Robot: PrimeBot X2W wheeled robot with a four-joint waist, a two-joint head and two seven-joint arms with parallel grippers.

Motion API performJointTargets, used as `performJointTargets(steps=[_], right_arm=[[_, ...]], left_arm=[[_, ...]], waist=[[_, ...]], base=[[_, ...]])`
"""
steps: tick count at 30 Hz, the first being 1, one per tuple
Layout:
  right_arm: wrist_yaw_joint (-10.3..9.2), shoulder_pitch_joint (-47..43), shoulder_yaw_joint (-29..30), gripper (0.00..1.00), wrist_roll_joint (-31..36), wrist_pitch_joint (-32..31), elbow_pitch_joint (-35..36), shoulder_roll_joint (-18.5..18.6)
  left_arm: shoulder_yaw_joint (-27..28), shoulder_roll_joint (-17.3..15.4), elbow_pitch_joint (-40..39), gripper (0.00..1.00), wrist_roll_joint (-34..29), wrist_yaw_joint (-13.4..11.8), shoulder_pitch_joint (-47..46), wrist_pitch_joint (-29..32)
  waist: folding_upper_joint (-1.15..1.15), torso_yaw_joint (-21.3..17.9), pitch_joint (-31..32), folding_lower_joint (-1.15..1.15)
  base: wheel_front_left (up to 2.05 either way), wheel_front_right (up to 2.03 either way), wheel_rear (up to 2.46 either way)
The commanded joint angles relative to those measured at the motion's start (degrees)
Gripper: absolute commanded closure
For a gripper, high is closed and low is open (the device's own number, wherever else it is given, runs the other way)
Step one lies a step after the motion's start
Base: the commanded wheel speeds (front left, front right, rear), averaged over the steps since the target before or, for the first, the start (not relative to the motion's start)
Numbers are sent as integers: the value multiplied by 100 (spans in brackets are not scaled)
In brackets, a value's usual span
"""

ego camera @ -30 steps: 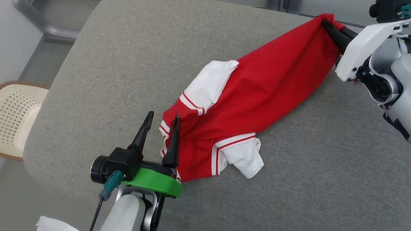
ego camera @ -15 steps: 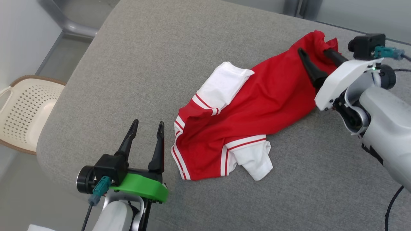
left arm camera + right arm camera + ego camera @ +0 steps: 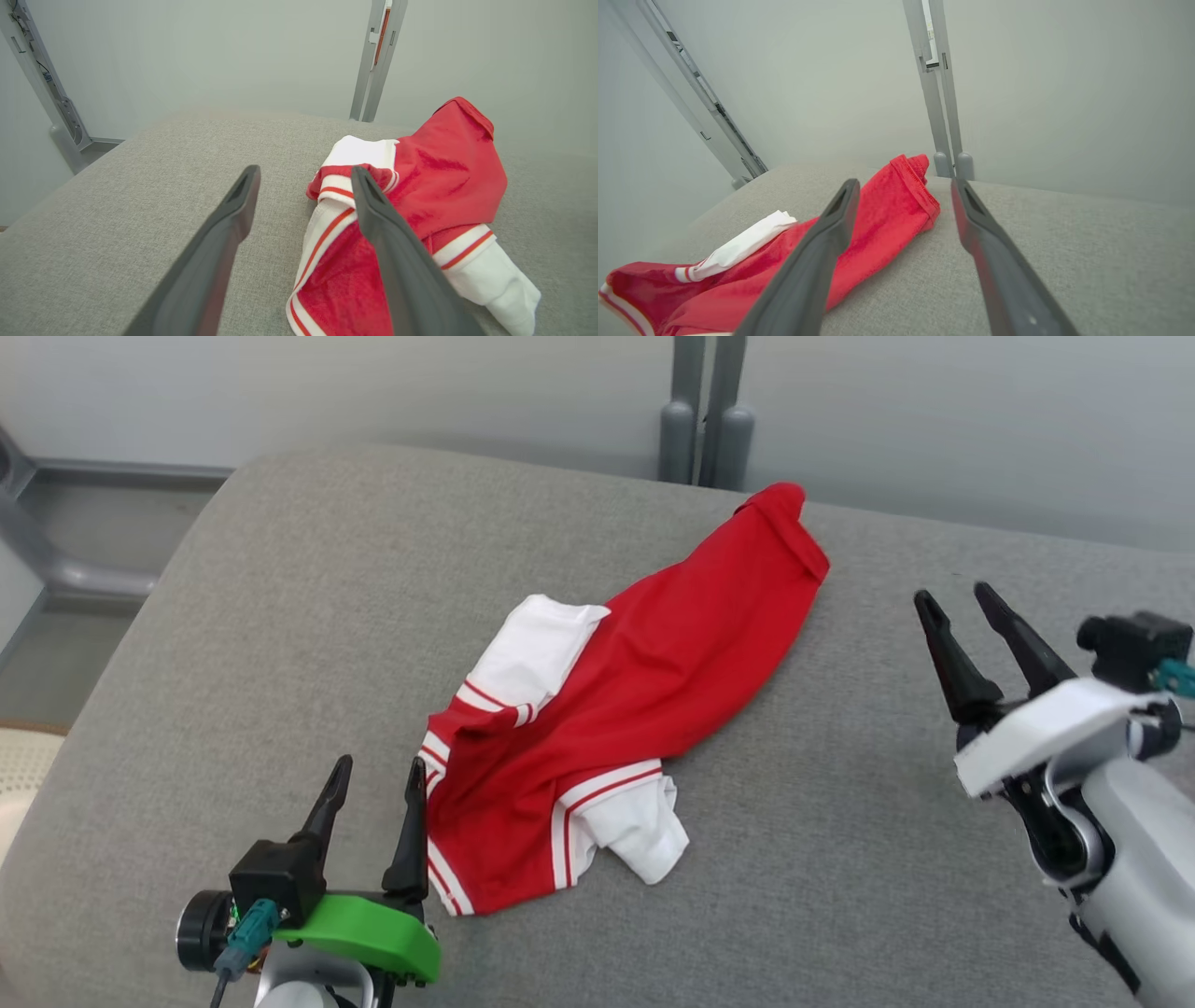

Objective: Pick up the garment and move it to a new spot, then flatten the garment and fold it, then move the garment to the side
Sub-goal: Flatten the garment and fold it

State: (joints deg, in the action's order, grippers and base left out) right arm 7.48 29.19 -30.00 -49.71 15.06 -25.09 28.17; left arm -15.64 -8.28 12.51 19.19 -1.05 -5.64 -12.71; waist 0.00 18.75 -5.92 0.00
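The red-and-white garment [image 3: 644, 700] lies bunched diagonally on the grey cushion [image 3: 280, 616], not yet flattened. The left gripper [image 3: 378, 767], empty with fingers apart, sits just beside the striped hem, probably to grab it. The right gripper [image 3: 952, 593], likewise spread and empty, hovers well apart.

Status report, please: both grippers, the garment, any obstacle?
Left gripper open, beside the garment, at its striped hem. Right gripper open, apart from it. Garment bunched, unfolded, on the grey cushion. No obstacle seen.
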Motion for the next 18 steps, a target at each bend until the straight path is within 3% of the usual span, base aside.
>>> performJointTargets(steps=[1, 8, 12, 18], right_arm=[[3, -436, 346, 0, 256, 11, 188, -126], [3, -2009, 1862, 0, 1656, 12, 1249, -819], [3, -2428, 2221, 0, 2247, 13, 1530, -1067], [3, -2654, 2407, 0, 2601, 13, 1605, -1310]], left_arm=[[19, -60, -38, 0, 82, -46, 126, 10], [92, -104, -199, 0, 146, -127, 364, 8], [115, -102, -213, 0, 191, -155, 455, -25], [164, -100, -218, 0, 248, -197, 504, -72]], waist=[[0, -563, 582, 0], [0, -768, 722, 0], [0, -877, 734, 0], [0, -1011, 750, 0]], base=[[0, 0, 0], [0, 0, 0], [0, 0, 0], [0, 0, 0]])
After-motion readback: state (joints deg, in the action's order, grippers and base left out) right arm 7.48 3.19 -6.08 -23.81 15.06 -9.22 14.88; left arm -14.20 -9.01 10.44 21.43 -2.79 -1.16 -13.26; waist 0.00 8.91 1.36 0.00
